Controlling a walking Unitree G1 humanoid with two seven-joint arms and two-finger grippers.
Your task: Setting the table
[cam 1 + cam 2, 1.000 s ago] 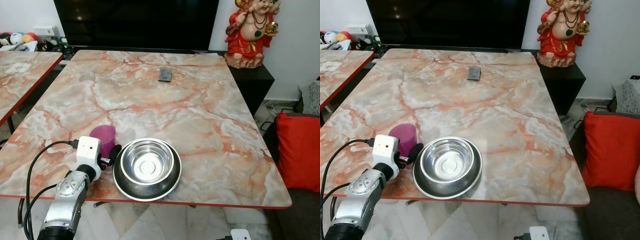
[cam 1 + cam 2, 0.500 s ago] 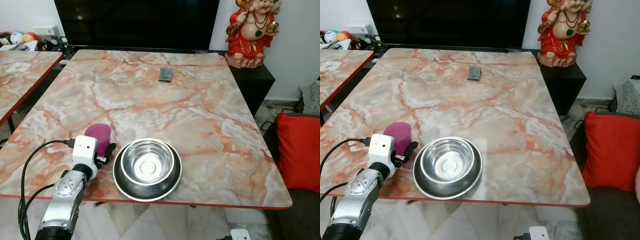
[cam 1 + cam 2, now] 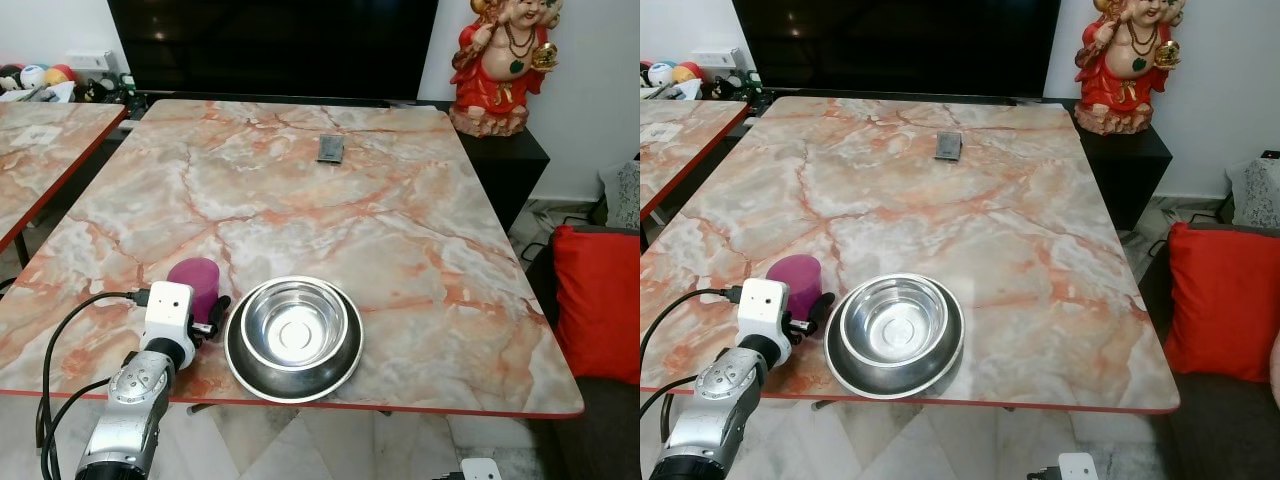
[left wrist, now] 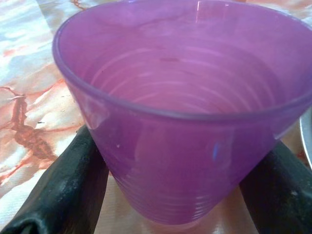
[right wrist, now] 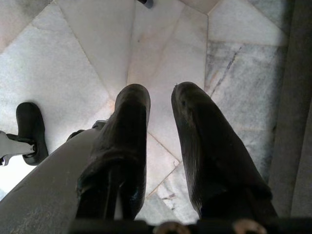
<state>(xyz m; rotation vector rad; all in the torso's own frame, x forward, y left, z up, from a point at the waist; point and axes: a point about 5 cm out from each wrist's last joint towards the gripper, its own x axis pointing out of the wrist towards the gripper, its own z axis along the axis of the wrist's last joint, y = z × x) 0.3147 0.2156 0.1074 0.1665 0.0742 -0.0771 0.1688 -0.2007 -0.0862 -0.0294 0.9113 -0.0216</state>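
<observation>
The table (image 3: 400, 230) is glossy marble-look stone, pink and grey veined, with a red edge. The bowl (image 3: 295, 338) is polished metal, mirror-bright inside. The cup (image 4: 185, 107) is translucent purple plastic, smooth with faint ridges. The left gripper (image 4: 175, 192) has matt black rubbery fingers (image 4: 58, 190); its arm (image 3: 130, 420) is brushed silver metal. The floor (image 5: 87, 53) is pale polished tile

Marble table (image 3: 400, 230) — dark television (image 3: 270, 45) behind, red cushion (image 3: 598, 300) beside.
</observation>
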